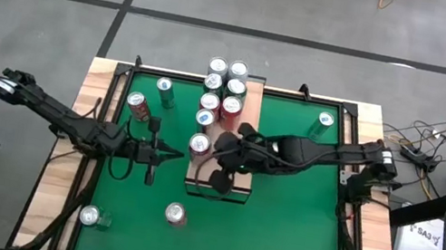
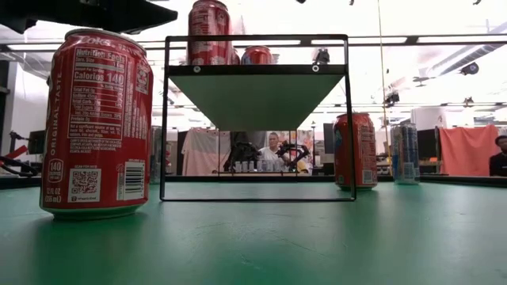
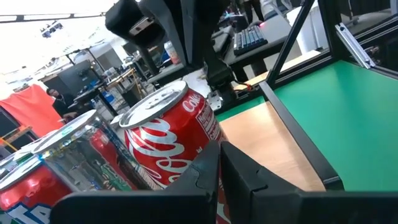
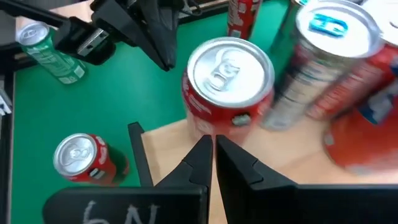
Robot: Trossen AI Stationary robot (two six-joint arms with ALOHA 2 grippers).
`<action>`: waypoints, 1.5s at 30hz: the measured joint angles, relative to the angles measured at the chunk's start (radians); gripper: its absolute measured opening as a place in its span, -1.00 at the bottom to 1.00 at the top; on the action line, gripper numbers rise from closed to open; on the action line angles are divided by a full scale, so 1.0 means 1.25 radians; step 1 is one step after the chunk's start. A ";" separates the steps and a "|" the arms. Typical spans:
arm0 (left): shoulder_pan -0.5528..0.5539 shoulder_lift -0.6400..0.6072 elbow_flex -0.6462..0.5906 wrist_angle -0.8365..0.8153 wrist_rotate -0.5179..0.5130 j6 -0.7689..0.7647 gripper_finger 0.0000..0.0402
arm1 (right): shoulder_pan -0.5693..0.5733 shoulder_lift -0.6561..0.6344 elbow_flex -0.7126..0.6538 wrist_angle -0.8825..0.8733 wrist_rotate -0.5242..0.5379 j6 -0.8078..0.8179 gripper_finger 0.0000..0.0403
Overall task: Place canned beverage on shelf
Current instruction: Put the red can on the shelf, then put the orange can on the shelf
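Note:
The shelf (image 1: 252, 103) is a pale wooden board on a dark frame in the middle of the green table; several cans stand on its far half. One red canned beverage (image 1: 199, 144) (image 4: 229, 81) stands upright on the board by its left edge. My right gripper (image 1: 220, 150) (image 4: 211, 146) is shut and slants down over the board, just right of that can. My left gripper (image 1: 179, 156) (image 3: 219, 155) is shut and points level at the can's side (image 3: 168, 137) from the table's left, close to it.
On the green surface stand a red can (image 1: 136, 105), a green can (image 1: 165, 89), a can at the far right (image 1: 325, 122) and a red can (image 1: 175, 215) near the front. Another can (image 1: 92, 217) stands at the near left. The board's near end (image 4: 280, 155) is bare.

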 joint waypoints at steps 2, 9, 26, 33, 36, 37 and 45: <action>-0.001 -0.003 0.008 -0.002 0.000 -0.002 -1.00 | 0.000 -0.014 0.000 -0.030 0.000 0.028 -0.94; -0.009 -0.007 0.052 -0.068 0.001 -0.015 -1.00 | -0.002 -0.053 0.000 -0.143 0.004 0.141 -0.94; 0.024 0.055 0.036 -0.063 -0.007 0.015 -1.00 | 0.000 -0.064 0.000 -0.245 0.007 0.262 -0.94; 0.031 0.096 0.042 -0.047 -0.013 0.028 -1.00 | 0.000 -0.063 0.000 -0.245 0.008 0.262 -0.94; 0.030 0.100 0.054 -0.049 -0.014 0.029 -1.00 | 0.000 -0.063 0.000 -0.248 0.008 0.262 -0.94; 0.028 0.097 0.058 -0.051 -0.014 0.028 -1.00 | -0.001 -0.063 0.000 -0.253 0.008 0.268 -0.94; -0.018 0.009 0.111 -0.156 -0.014 0.013 -1.00 | -0.029 -0.066 0.000 -0.512 -0.030 0.507 -0.94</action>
